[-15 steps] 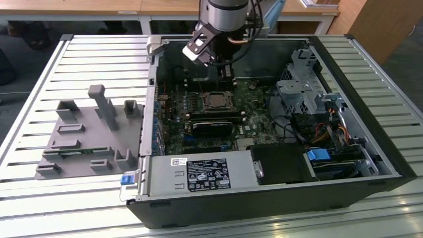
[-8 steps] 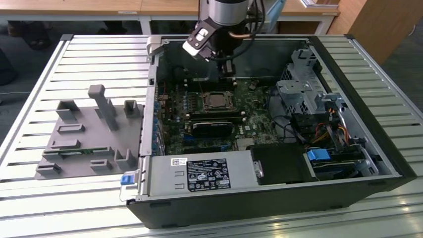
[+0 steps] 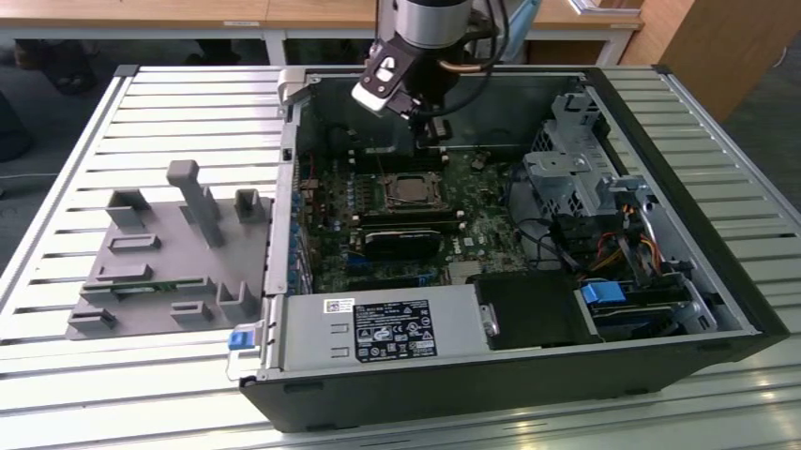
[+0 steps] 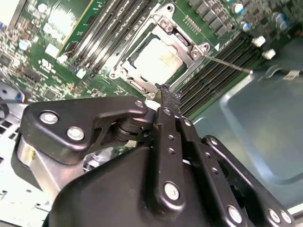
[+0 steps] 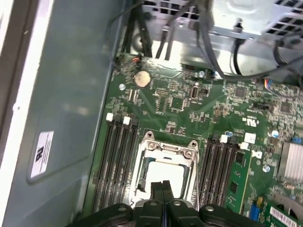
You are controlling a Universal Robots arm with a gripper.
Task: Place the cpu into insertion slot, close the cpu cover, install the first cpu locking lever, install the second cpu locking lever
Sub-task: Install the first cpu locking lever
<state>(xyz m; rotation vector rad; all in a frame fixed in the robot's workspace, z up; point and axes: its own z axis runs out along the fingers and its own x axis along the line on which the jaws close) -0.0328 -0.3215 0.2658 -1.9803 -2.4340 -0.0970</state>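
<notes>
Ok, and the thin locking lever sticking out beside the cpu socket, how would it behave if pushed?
The locking lever is a thin bare metal rod, so it likely flexes and springs a little. Its smooth, narrow surface looks apt to slip off the gripper's tip. Held at one end near the cpu, it should pivot rather than slide.

We see the cpu point(image 4: 156, 61) in pale silver-grey with a faint yellowish smudge, framed by the brighter silver cpu cover point(image 4: 181, 36). The circuit board point(image 5: 189, 101) is green, speckled with small silver and black parts and striped by black memory slots point(image 5: 118, 156) with white end clips. The gripper point(image 5: 163, 185) is matte black. The fixture point(image 3: 163, 253) is plain grey, and the table point(image 3: 75, 375) is banded in pale silver slats.
</notes>
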